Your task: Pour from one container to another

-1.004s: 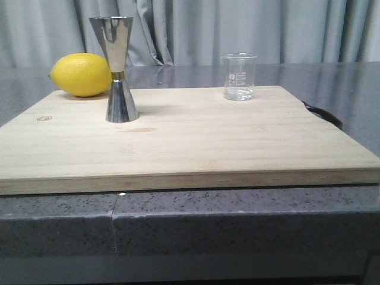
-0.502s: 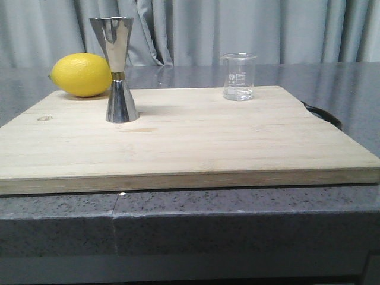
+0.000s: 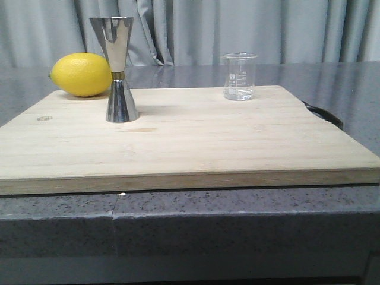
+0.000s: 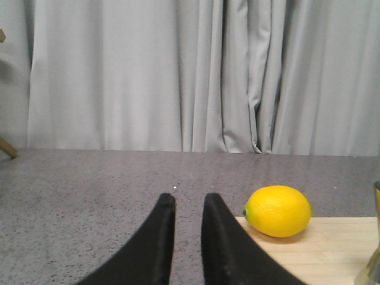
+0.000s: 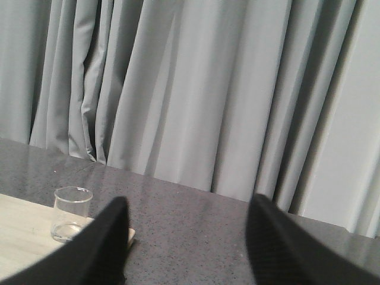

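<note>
The clear glass beaker (image 3: 239,77) stands upright near the far right corner of the wooden board (image 3: 196,148); it is also in the right wrist view (image 5: 70,214). The steel hourglass jigger (image 3: 120,71) stands upright at the board's far left, and only a sliver of it (image 4: 373,261) shows in the left wrist view. Neither arm appears in the front view. My left gripper (image 4: 188,199) hovers over the grey counter left of the board, jaws a narrow gap apart with nothing between them. My right gripper (image 5: 190,202) is wide open and empty, to the right of the beaker.
A yellow lemon (image 3: 80,74) lies at the board's far left corner behind the jigger, also seen as the lemon (image 4: 278,211) in the left wrist view. A black curved object (image 3: 323,113) pokes out at the board's right edge. Grey curtains hang behind the counter.
</note>
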